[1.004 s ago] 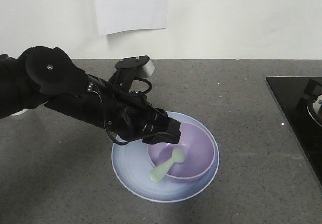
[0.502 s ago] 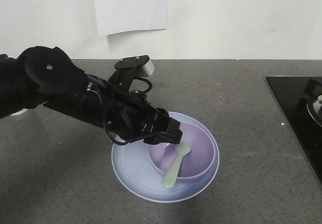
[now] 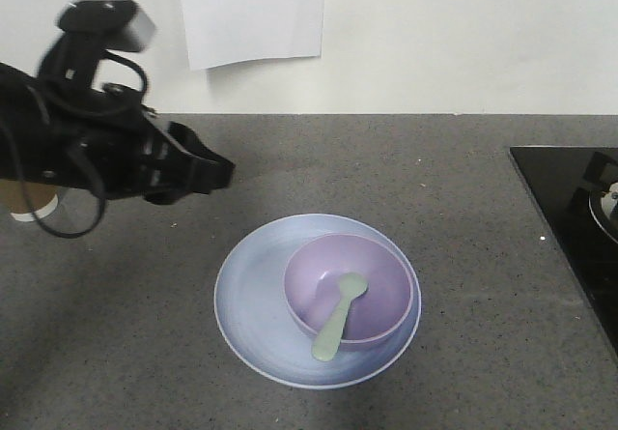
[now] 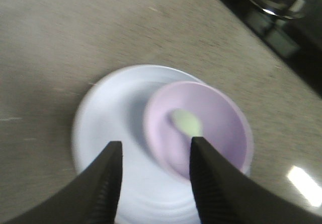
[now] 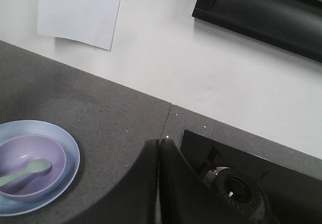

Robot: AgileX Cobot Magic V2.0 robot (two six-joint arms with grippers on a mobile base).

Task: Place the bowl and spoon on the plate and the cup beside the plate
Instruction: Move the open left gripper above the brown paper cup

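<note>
On the round pale blue plate (image 3: 253,304) we see the lavender plastic bowl (image 3: 372,280) holding the mint-green spoon (image 3: 338,306); our left gripper (image 4: 153,183) hangs spread and empty, our right gripper (image 5: 159,148) pressed closed.

Your left gripper (image 3: 220,171) is no longer down at the bowl (image 3: 349,289): it now sits up and to the left, clear of the plate (image 3: 253,304), jaws apart and empty. The spoon (image 3: 338,315) lies as it did a second ago, its head in the bowl and its handle over the near rim.
</note>
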